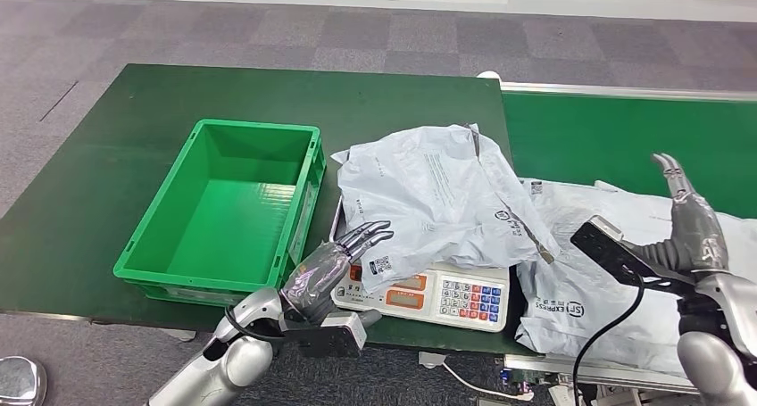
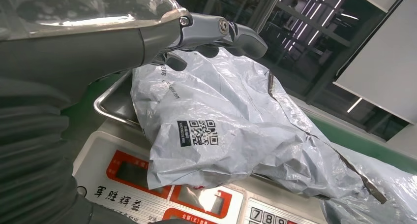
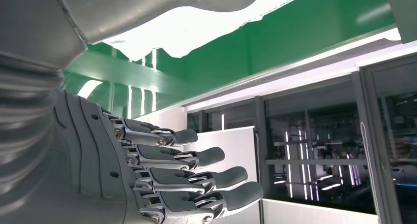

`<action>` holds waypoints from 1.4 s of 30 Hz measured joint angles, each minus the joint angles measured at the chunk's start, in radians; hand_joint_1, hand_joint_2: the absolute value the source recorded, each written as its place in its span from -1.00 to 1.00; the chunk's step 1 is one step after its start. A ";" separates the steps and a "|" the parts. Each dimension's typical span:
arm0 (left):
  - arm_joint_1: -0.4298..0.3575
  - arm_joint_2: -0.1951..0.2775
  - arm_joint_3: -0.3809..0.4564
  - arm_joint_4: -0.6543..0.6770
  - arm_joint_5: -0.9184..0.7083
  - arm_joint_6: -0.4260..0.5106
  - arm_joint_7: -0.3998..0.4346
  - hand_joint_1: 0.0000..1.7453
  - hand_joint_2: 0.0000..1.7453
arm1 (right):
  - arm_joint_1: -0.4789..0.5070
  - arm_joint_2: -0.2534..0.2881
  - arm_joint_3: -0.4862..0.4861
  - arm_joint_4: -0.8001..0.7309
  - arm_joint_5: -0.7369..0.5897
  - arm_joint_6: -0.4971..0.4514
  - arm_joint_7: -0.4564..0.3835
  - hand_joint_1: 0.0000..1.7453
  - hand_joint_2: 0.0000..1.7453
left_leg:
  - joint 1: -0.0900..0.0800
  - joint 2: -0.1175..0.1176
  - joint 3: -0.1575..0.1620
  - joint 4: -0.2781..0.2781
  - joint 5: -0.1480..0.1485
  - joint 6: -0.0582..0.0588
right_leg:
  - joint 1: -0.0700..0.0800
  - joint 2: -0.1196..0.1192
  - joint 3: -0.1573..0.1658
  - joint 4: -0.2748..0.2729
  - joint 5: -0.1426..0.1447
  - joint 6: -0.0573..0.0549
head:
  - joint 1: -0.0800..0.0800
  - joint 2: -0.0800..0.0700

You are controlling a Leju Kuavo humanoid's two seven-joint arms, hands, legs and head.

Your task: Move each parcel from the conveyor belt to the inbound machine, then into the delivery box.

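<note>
While two parcels show | one (image 1: pixel 428 192) on scale (image 1: pixel 446 297) | one (image 1: pixel 589 272) on belt (image 1: pixel 625 134)

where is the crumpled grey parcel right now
In the head view the crumpled grey parcel lies on the scale, right of the green box, by the left hand.

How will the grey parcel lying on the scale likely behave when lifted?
The grey parcel is crumpled and drapes past the scale, so it will probably sag. Its glossy film looks slippery. Probably light, though contents are hidden.
</note>
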 joint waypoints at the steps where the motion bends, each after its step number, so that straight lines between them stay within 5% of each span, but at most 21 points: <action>1: 0.000 0.000 0.000 0.000 0.000 0.000 0.000 -1.00 1.00 | 0.000 0.000 0.000 0.000 0.000 0.000 0.000 -1.00 1.00 | 0.000 0.000 0.000 0.000 0.000 0.000 | 0.000 0.000 0.000 0.000 0.000 0.000 | 0.000 0.000; 42: -0.013 -0.001 0.000 0.021 0.014 0.003 -0.023 -1.00 1.00 | 0.017 0.009 -0.003 -0.030 0.020 0.000 0.020 -1.00 1.00 | 0.000 0.000 0.000 0.000 0.000 0.000 | 0.000 0.000 0.000 0.000 0.000 0.000 | 0.000 0.000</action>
